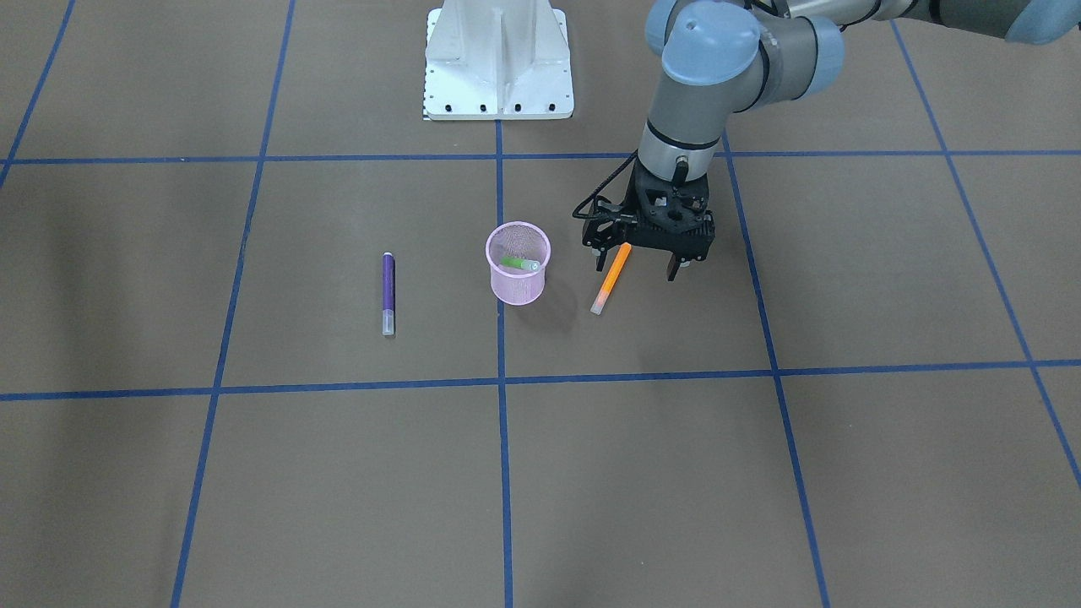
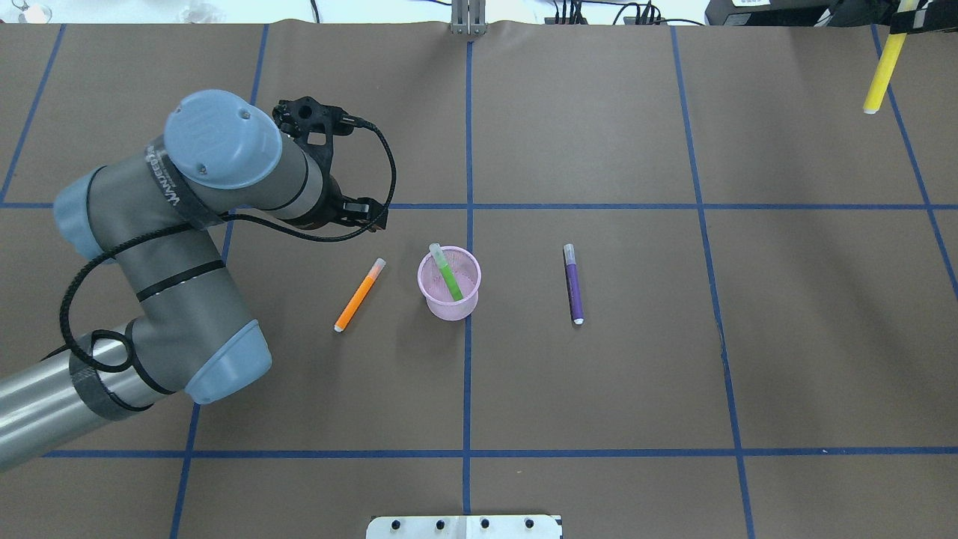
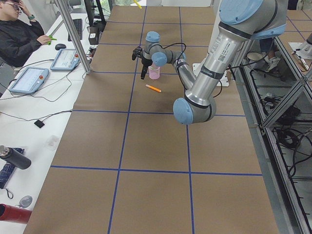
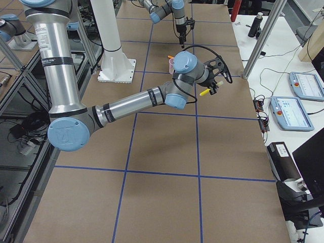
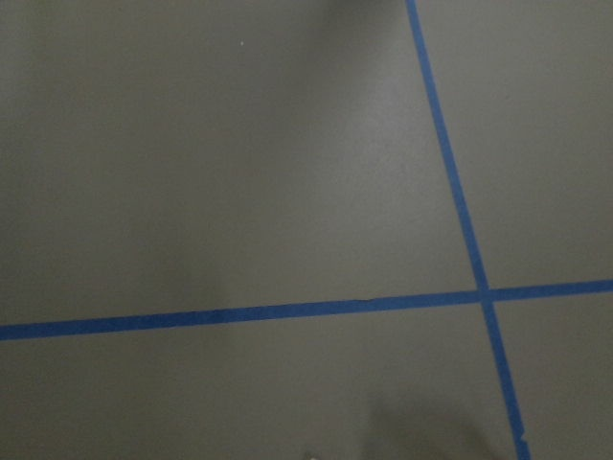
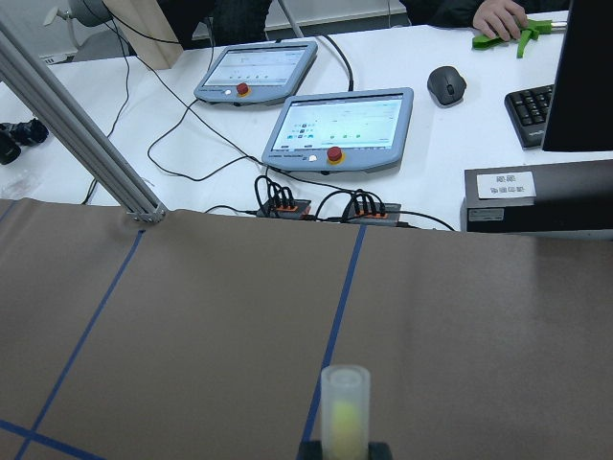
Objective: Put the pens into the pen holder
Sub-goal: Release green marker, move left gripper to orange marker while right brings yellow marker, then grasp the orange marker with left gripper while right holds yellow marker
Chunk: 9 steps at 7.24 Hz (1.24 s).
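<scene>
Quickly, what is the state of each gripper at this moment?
The left gripper: open, holding nothing, beside the orange pen.
The right gripper: closed on the yellow pen.

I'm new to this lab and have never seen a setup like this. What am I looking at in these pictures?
Two robot arms work at a brown table marked with blue tape lines. Four fixed cameras watch it: one faces the robot, one looks down from behind it, and one stands at each end of the table. The last two pictures come from cameras on the wrists.

On the table stands a pink mesh cup with a green pen leaning inside. An orange pen lies on one side of it and a purple pen on the other.

The left gripper is open and empty, close to the orange pen. The right gripper, near the table's far edge, holds a yellow pen. Its wrist camera shows that pen's cap and a desk beyond.
</scene>
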{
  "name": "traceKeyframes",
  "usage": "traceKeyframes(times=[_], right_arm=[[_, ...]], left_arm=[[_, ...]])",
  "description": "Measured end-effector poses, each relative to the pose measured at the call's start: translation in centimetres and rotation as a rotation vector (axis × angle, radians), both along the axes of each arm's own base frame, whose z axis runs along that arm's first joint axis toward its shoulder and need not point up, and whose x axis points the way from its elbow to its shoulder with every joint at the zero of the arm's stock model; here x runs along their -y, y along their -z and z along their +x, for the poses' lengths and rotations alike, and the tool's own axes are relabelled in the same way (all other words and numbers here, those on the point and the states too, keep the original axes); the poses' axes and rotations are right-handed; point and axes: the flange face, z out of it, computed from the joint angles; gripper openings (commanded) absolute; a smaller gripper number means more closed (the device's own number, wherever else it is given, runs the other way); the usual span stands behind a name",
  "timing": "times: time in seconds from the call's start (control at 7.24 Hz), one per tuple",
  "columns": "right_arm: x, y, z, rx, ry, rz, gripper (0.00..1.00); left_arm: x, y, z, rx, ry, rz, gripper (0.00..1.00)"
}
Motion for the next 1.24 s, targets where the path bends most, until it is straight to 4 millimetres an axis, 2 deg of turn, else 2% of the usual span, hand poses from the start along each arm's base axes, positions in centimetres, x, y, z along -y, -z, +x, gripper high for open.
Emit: traceKeyframes(times=[0.28, 0.55, 0.97, 1.24], right_arm=[[-0.8, 1.0, -4.8, 0.043, -0.004, 0.044, 0.00], [-1.5, 2.0, -8.0, 0.064, 0.017, 0.079, 0.00], [-1.7, 3.7, -11.0, 0.081, 0.048, 0.107, 0.00], [-1.8, 4.4, -12.0, 0.086, 0.056, 0.120, 0.00]], left_arm=[[-0.9, -1.3, 4.4, 0.047, -0.106, 0.015, 0.97], [-1.9, -2.1, 6.8, 0.071, -0.162, 0.024, 0.95], [-1.6, -3.3, 7.8, 0.107, -0.215, 0.057, 0.95], [-1.4, -3.9, 8.0, 0.122, -0.234, 0.070, 0.93]])
